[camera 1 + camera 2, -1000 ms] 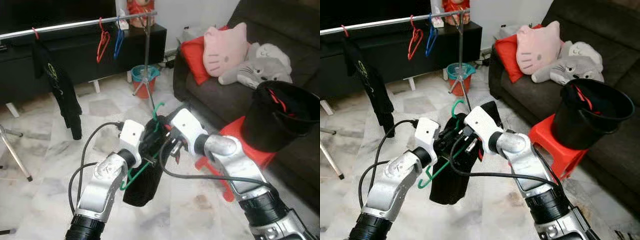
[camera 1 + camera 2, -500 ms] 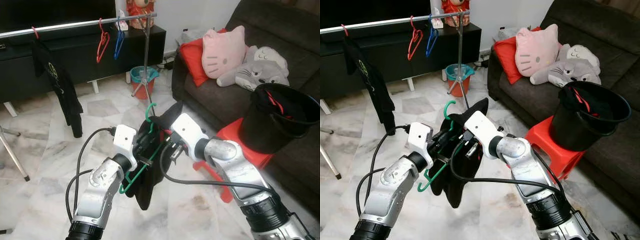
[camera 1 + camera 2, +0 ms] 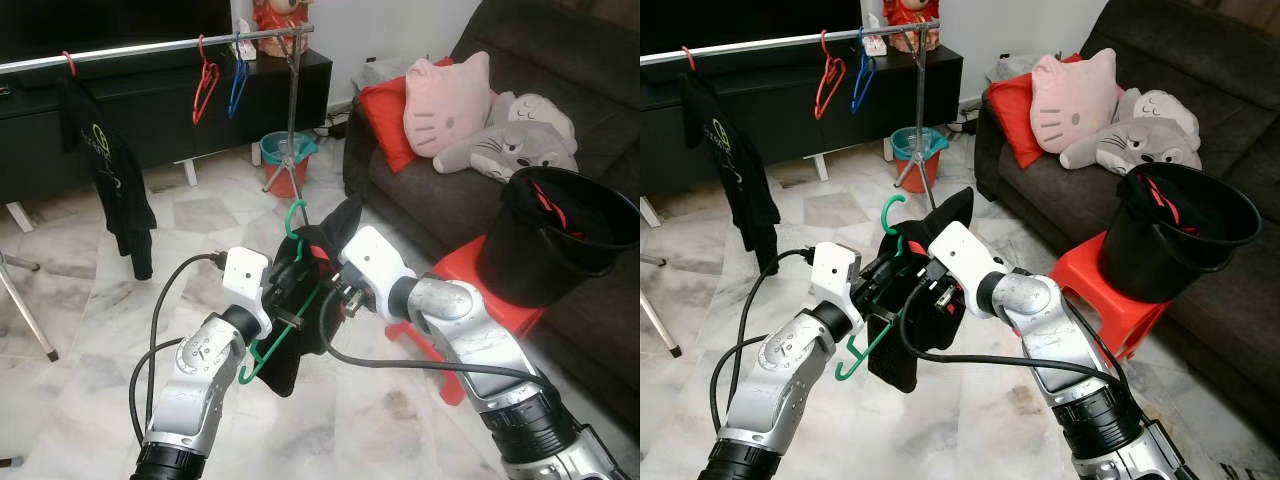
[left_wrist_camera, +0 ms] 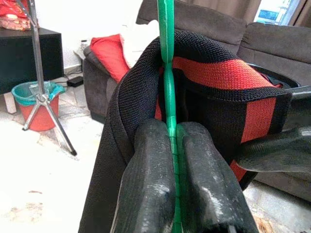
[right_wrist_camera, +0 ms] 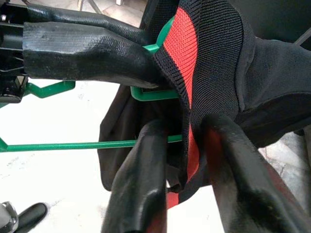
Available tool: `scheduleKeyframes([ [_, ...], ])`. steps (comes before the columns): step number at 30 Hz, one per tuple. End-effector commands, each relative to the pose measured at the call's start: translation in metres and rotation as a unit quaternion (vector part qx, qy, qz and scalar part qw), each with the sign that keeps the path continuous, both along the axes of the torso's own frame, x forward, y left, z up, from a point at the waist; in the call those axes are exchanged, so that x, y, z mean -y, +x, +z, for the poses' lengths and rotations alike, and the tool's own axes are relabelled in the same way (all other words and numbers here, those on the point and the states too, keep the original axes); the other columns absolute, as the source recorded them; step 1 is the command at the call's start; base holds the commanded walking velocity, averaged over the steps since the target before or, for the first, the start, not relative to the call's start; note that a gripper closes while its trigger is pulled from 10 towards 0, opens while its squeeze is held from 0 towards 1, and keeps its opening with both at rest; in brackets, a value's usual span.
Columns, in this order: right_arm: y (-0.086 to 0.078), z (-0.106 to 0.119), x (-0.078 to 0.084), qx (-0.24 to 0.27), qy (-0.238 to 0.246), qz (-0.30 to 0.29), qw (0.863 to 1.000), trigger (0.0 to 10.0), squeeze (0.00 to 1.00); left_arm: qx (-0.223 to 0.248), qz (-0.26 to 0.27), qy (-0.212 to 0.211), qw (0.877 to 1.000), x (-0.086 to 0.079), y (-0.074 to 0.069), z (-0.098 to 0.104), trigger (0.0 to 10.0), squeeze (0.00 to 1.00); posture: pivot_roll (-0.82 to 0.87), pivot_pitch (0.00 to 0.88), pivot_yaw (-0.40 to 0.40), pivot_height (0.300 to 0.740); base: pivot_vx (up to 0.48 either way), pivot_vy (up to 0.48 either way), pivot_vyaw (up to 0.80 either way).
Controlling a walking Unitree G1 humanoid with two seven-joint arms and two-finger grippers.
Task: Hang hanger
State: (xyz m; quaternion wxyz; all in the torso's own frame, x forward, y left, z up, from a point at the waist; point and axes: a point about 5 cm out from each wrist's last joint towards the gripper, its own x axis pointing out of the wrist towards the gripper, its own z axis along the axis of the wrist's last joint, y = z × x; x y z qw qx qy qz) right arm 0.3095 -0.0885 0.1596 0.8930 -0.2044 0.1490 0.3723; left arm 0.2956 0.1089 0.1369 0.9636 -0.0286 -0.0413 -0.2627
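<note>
1. The left gripper (image 4: 171, 194) is clenched on the stem of the green hanger (image 3: 283, 330), which sits at the centre of the left eye frame, held in the air between the two arms with its hook (image 3: 293, 215) pointing up.
2. The right gripper (image 5: 187, 174) stands open around the red-striped hem of the black garment (image 3: 300, 345) that is draped over the hanger (in the right wrist view the cloth passes between its two fingers (image 5: 138, 194)).
3. The step in hand appears to be dressing the hanger: the garment hangs bunched on one side, and most of the green frame shows bare below it.
4. The clothes rail (image 3: 150, 47) runs across the upper left of the frame, well apart from the grippers; a red hanger (image 3: 206, 85), a blue hanger (image 3: 238, 85) and a black shirt (image 3: 115, 180) already hang on it.
5. The next move likely calls for the right gripper to draw the garment over the hanger's other shoulder. Then the robot must close on the rail and lift the hook over a bare stretch of it.
</note>
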Motion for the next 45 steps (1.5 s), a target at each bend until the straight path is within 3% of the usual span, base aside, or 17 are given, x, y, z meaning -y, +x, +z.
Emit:
scheduleKeyframes([
  [1,0.002,0.003,0.002,0.004,-0.003,-0.005,1.000,10.0,1.00,0.024,-0.010,-0.013,1.000,0.003,0.002,0.010,10.0,0.00,0.13,0.000,-0.131,0.740,0.000,0.000,0.00],
  [14,-0.017,-0.002,0.006,-0.020,-0.029,0.037,0.999,10.0,1.00,0.020,0.003,-0.011,1.000,0.001,0.004,0.008,10.0,0.00,0.12,0.000,-0.132,0.740,0.000,0.000,0.00],
  [21,-0.025,-0.003,0.024,-0.014,-0.086,0.056,0.995,10.0,1.00,0.014,-0.013,-0.008,1.000,-0.001,0.003,0.006,10.0,0.00,0.12,0.000,-0.129,0.740,0.000,0.000,0.00],
  [22,-0.024,0.001,0.033,0.005,-0.107,0.066,0.992,10.0,0.00,0.007,-0.026,0.004,1.000,-0.004,0.002,0.004,10.0,0.00,0.12,0.000,-0.129,0.740,0.000,0.000,0.00],
  [30,-0.013,0.029,0.061,0.045,-0.111,0.078,0.990,10.0,0.00,-0.026,-0.093,0.077,0.992,-0.020,-0.010,-0.014,10.0,0.00,0.11,0.000,-0.127,0.740,0.000,0.000,0.00],
  [34,-0.009,0.037,0.075,0.048,-0.111,0.095,0.988,10.0,0.00,-0.035,-0.137,0.088,0.986,-0.024,-0.018,-0.017,10.0,0.00,0.12,0.000,-0.134,0.740,0.000,0.000,0.00],
  [39,-0.011,0.029,0.085,0.028,-0.124,0.130,0.983,10.0,0.00,-0.044,-0.186,0.087,0.978,-0.024,-0.026,-0.016,10.0,0.00,0.12,0.000,-0.139,0.740,0.000,0.000,0.00],
  [42,-0.015,0.022,0.087,0.002,-0.096,0.157,0.983,10.0,0.00,-0.043,-0.218,0.088,0.971,-0.022,-0.030,-0.014,10.0,0.00,0.13,0.000,-0.142,0.740,0.000,0.000,0.00],
  [45,-0.021,0.014,0.091,-0.016,-0.102,0.191,0.976,10.0,0.00,-0.047,-0.245,0.086,0.965,-0.021,-0.034,-0.012,10.0,0.00,0.13,0.000,-0.146,0.740,0.000,0.000,0.00],
])
